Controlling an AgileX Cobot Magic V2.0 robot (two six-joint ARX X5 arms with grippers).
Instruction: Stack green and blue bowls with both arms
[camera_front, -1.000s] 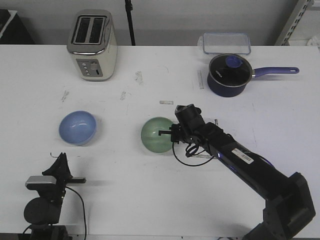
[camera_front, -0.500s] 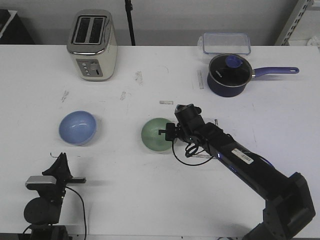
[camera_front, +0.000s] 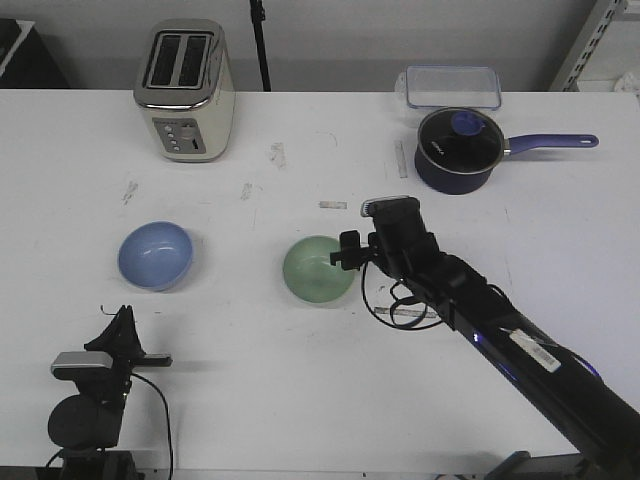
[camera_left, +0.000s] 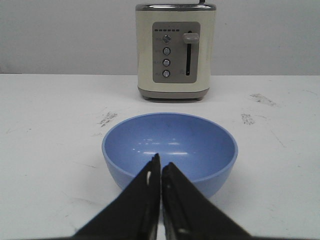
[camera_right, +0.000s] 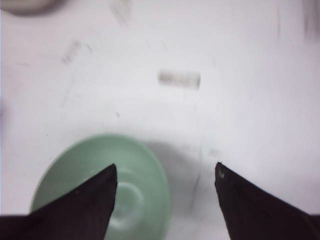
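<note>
Right gripper (camera_right: 166, 172) seen wide open over green bowl (camera_front: 318, 270) rim; blue bowl (camera_front: 155, 255) left apart; left gripper (camera_left: 160, 167) jaws closed, empty; right-wrist view blurred.

My right arm (camera_front: 480, 320) is black and jointed, with a white barcode sticker, looped thin black cables and a grey-topped wrist block. My left arm (camera_front: 95, 385) is black with a silver plate.

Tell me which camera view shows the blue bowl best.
The left wrist view: the blue bowl sits large in the centre, upright, in front of the toaster. The front view shows it small but whole, left of the green bowl. The right wrist view misses it.
</note>
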